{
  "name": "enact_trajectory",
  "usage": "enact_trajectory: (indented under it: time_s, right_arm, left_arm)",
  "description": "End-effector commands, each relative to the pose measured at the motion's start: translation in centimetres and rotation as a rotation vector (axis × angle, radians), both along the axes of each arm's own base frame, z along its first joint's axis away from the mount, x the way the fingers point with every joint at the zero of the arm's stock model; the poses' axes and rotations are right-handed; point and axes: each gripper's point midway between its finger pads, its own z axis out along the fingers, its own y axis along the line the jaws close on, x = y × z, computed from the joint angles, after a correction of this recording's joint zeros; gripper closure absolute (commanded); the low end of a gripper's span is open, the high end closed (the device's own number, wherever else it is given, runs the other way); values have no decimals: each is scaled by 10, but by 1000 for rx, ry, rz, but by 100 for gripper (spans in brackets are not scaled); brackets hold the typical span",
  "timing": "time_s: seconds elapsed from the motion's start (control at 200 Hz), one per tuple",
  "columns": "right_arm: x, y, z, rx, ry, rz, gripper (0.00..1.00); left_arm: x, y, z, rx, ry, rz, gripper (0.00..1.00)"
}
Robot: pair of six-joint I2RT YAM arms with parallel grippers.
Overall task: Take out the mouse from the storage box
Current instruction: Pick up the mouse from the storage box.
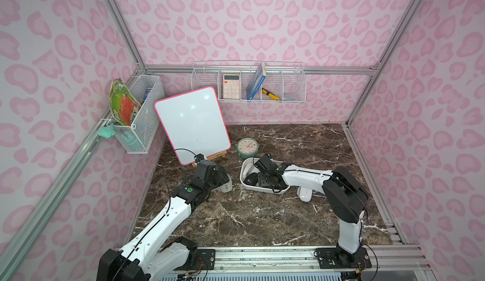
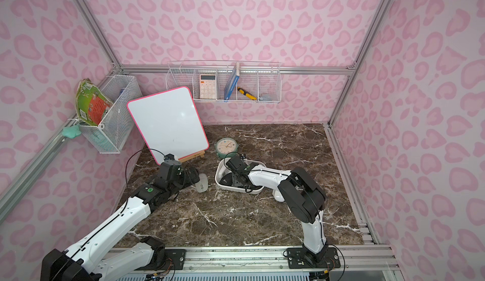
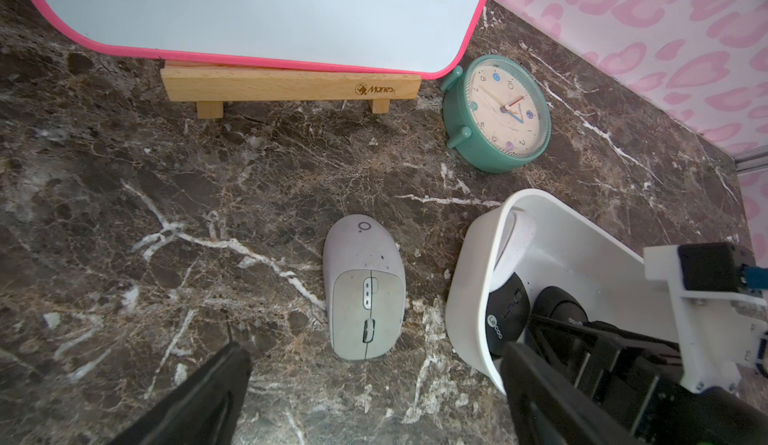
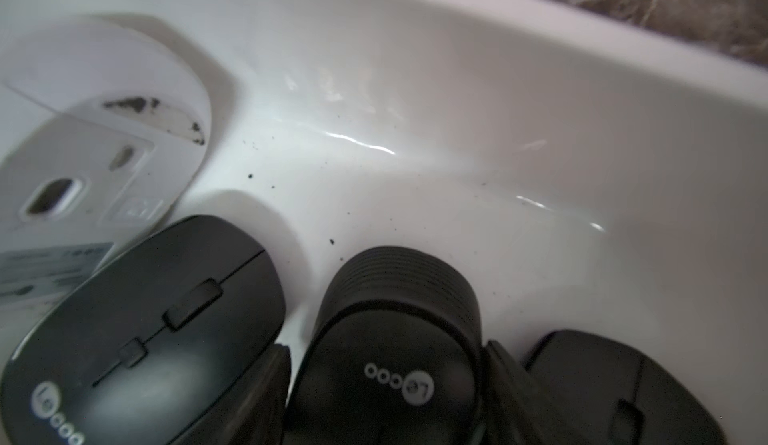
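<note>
Here, the storage box (image 1: 258, 188) sat on the marble counter (image 1: 236, 219) near the green clock (image 1: 246, 147), and the right fingers (image 4: 276, 384) were down inside it. They stood on either side of the middle black mouse (image 4: 399, 289), close against its flanks. Whether they pressed on it could not be told. That mouse lay on the box floor. On one side of it lay another black mouse (image 4: 158, 318) and on the other a third black mouse (image 4: 602, 389). A white mouse (image 4: 104, 139) was propped against the end wall with its underside showing. The left fingers (image 3: 216, 384) were spread wide and held nothing. They hovered over the near end of a grey mouse (image 3: 363, 289), which rested on the counter beside the box without touching it. In a top view a second white mouse (image 1: 304, 194) lay on the counter by the right arm, on the box's other side.
</note>
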Motion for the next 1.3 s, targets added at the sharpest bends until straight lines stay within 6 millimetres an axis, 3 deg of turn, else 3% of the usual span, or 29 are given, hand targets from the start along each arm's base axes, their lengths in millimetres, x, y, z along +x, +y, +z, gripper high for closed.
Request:
enact_trajectory:
  time_s: [0.0, 0.15, 0.455, 0.65, 0.72, 0.925, 1.295]
  right_arm:
    - [0, 3, 0, -16, 12, 10, 33]
    - [8, 6, 4, -32, -7, 5, 34]
    - [-4, -2, -5, -36, 15, 6, 27]
    - [-3, 5, -12, -40, 31, 26, 32]
    - [0, 3, -10, -54, 21, 20, 38]
    - [6, -2, 11, -49, -43, 5, 55]
    - [11, 2, 55, 4, -116, 27, 57]
  left_arm:
    - [0, 1, 4, 1, -20, -3, 1]
    - [-7, 3, 5, -4, -22, -2, 1]
    - [-14, 5, 3, -16, -31, 0, 1]
    - [-12, 3, 4, -24, -34, -5, 1]
    - [-12, 2, 4, -26, -29, -6, 1]
    - [-12, 2, 2, -27, -24, -4, 1]
    - [-4, -5, 4, -39, -13, -16, 1]
